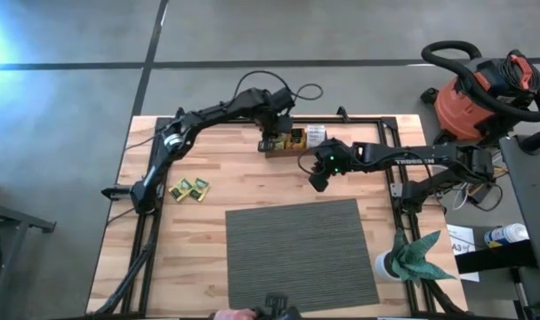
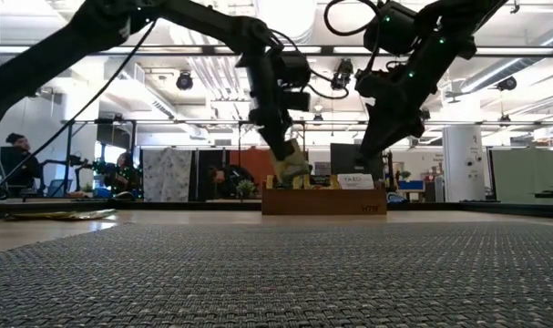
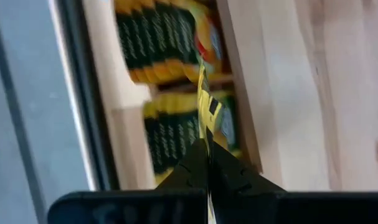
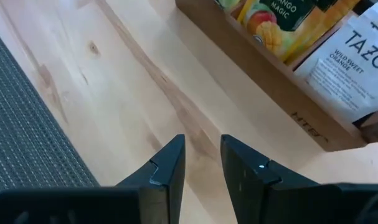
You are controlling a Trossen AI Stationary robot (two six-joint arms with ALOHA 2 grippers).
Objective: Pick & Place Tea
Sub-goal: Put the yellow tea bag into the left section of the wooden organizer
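Left gripper is clamped shut on one yellow-green tea sachet, held edge-on right over the wooden tray. The low view shows the same sachet hanging just above the tray's front wall.

Tray contents: yellow-green sachets with dark centres stacked in the compartments under the left gripper, a thin wooden divider between them. At the tray's other end, a white sachet printed "wild sweet orange", next to orange/yellow mango-print ones. All stand on edge, leaning.

Two more yellow-green sachets lie flat on the table, well apart from the tray, near the left arm's base.

Right gripper hovers beside the tray over bare wood, jaws apart by a narrow gap, nothing between them. In the high view it sits just off the tray's front edge.

The table is pale butcher-block wood with visible grain. A grey ribbed woven mat lies nearer the front edge than the tray. A teal folded-paper plant in a white cup sits by the mat's right corner.

Beyond the table: grey concrete floor, a red shop vacuum, and open office space with ceiling lights and seated people far behind the tray.
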